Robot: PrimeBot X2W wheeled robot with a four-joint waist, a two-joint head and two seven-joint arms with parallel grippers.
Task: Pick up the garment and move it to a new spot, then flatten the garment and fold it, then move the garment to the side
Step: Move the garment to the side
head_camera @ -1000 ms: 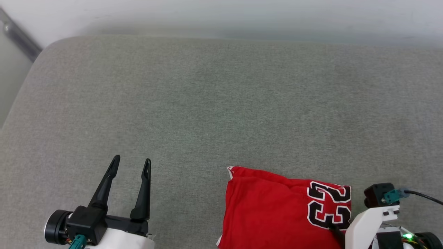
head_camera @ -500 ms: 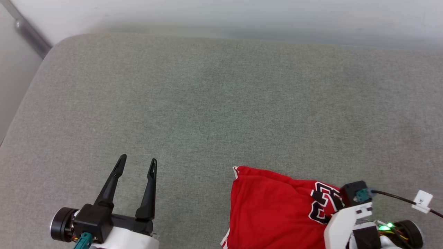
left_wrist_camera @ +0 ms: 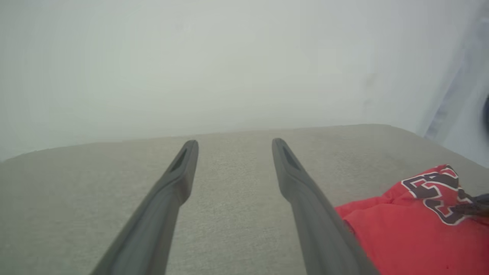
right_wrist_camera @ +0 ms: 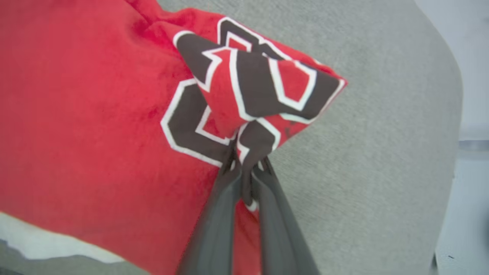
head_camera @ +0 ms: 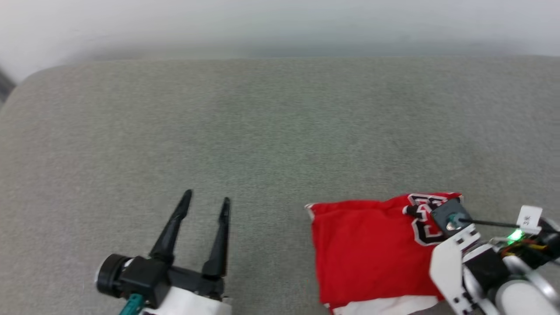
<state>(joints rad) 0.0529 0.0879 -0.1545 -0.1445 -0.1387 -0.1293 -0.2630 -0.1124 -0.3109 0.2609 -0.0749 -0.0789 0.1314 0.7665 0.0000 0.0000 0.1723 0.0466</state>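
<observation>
The left gripper [head_camera: 207, 196] is being held wide, empty, over the grey cushion [head_camera: 280, 131]; the garment [head_camera: 367, 249] is lying folded to its right, numbered corner being pinched tight by the right gripper [right_wrist_camera: 246, 172]. A slow, low carry is probably being called for, lest folds slip.

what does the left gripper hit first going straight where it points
The left gripper likely meets the pale wall beyond the grey fabric cushion; depth unclear.
</observation>
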